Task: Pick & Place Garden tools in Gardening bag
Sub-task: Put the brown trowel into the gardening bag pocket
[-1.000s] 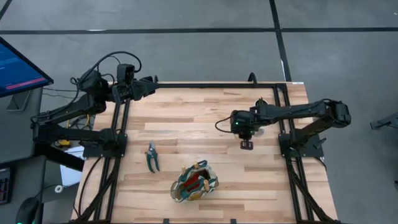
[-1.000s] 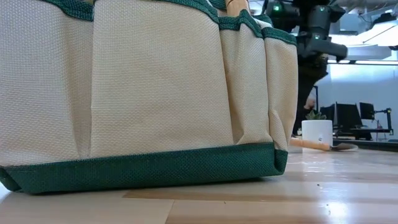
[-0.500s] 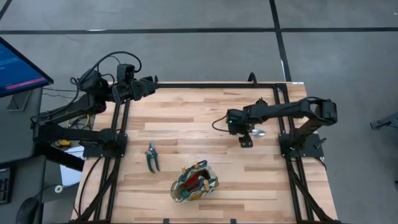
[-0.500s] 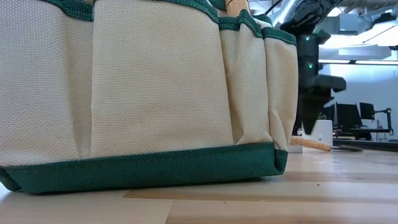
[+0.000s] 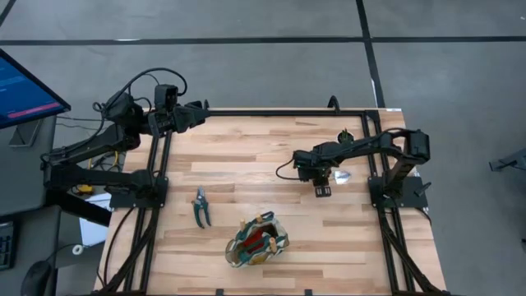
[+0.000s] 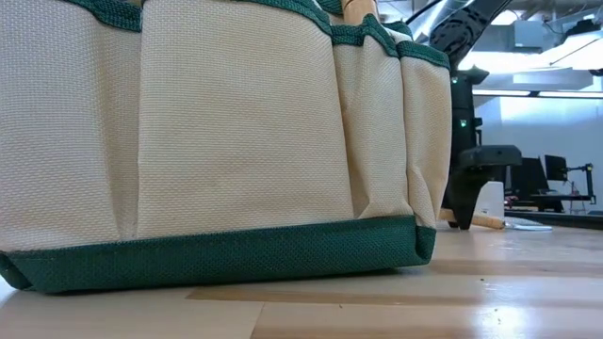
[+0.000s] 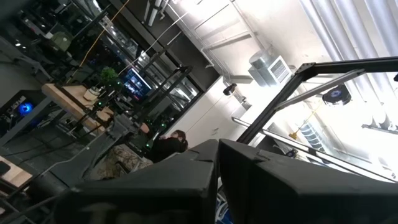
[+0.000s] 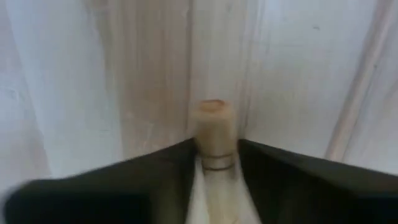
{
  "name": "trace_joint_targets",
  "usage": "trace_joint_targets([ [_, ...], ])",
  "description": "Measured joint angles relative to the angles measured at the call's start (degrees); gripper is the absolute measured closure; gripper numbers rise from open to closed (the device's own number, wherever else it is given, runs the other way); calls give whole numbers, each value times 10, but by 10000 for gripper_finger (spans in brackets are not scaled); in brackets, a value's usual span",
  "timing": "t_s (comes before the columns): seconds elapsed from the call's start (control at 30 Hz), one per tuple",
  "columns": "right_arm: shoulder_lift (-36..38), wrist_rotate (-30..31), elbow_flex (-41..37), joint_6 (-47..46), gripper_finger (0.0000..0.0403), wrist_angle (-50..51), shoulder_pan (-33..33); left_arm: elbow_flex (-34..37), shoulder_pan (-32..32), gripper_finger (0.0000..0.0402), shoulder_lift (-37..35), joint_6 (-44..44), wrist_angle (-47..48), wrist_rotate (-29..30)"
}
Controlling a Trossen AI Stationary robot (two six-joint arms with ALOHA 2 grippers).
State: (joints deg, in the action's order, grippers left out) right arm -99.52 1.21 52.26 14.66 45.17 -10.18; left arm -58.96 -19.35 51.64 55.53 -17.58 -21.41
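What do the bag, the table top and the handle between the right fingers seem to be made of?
Bag: woven fabric, cream with green trim; the weave shows.
Table top: pale wood planks, probably sealed; grain lines and joints show.
Handle: light, smooth wood, apparently unpainted, with a thin groove around it.

overhead camera looking straight down on the whole bench, low camera sitting at bench height pressed close to the gardening bag, right wrist camera staring down at bench planks, left wrist camera facing the room
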Motion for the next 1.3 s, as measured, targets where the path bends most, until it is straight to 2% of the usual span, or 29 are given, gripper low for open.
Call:
trace_joint_targets([
  [0.03,6,2,-1,-4,339,0,1,0,0,399,0,0,0,0],
  [0.07,11,2,-1,-7,348,-1,3,0,0,399,0,0,0,0],
  [0.2,45,5,-6,-51,341,-3,4,0,0,399,0,0,0,0],
  [0.3,96,5,-4,-117,341,-7,9,0,0,399,0,-1,0,1],
  [0.5,218,15,22,-345,341,-19,72,0,0,399,0,-2,0,1],
  [0.7,272,114,55,-603,341,-43,222,0,0,399,0,-2,0,1],
  [0.83,247,194,87,-741,341,-42,330,0,0,399,0,-2,0,1],
  [1.0,164,253,152,-855,341,-42,423,0,0,399,0,-2,0,1],
  [1.13,81,261,222,-893,341,-40,464,0,0,399,0,-2,0,1],
  [1.3,-18,272,331,-881,341,-41,492,0,0,399,0,-2,0,1],
])
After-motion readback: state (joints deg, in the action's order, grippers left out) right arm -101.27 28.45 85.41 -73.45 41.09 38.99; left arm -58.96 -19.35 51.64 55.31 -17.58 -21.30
